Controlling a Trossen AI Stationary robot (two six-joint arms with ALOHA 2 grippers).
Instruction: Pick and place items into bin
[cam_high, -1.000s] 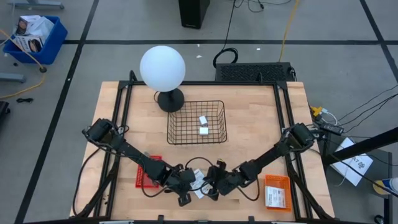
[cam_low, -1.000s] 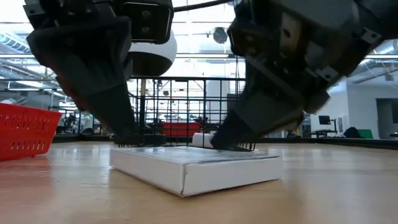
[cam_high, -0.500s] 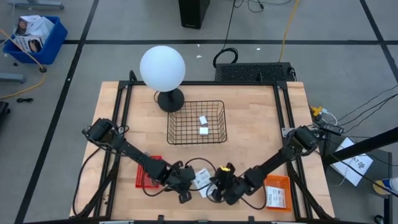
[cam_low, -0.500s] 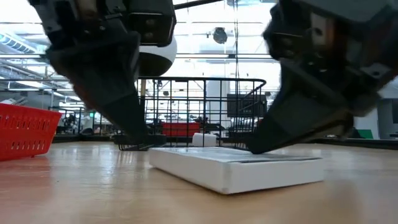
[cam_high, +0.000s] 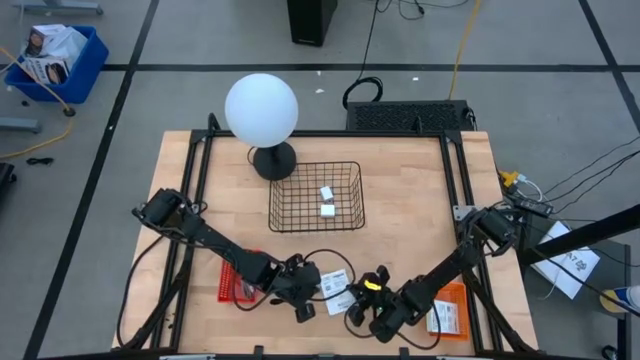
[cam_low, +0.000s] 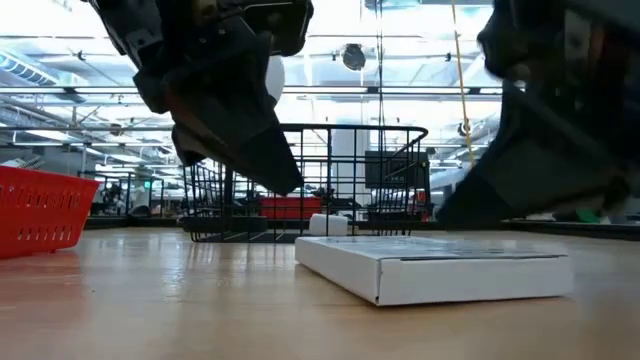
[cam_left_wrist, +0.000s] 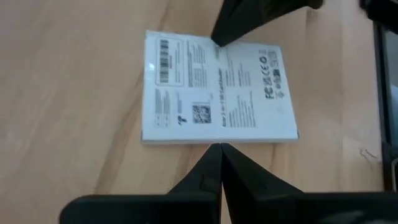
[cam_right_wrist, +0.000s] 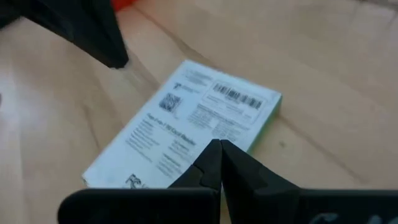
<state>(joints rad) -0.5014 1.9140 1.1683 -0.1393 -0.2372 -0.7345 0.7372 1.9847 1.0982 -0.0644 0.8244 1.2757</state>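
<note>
flat white packet (cam_high: 337, 284) lying on tabletop (cam_high: 410, 220), bracketed by both hands | left hand (cam_high: 305, 283) pressed together at one long edge | right hand (cam_high: 365, 297) pressed together at opposite edge | wire bin (cam_high: 315, 196) well beyond

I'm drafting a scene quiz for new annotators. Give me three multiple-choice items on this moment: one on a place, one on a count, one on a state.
1. Where does the flat white packet lie?
A. in the wire basket
B. on the table between both grippers
C. in the red bin

2. How many small white blocks lie in the wire basket?
A. none
B. two
C. five

3. How are the left gripper fingers set?
A. shut, holding nothing
B. wide open
C. clamped on the packet

Answers: 1 B, the high view shows it on wood between the left gripper and right gripper. 2 B, two white blocks show inside. 3 A, its tips meet beside the packet.
</note>
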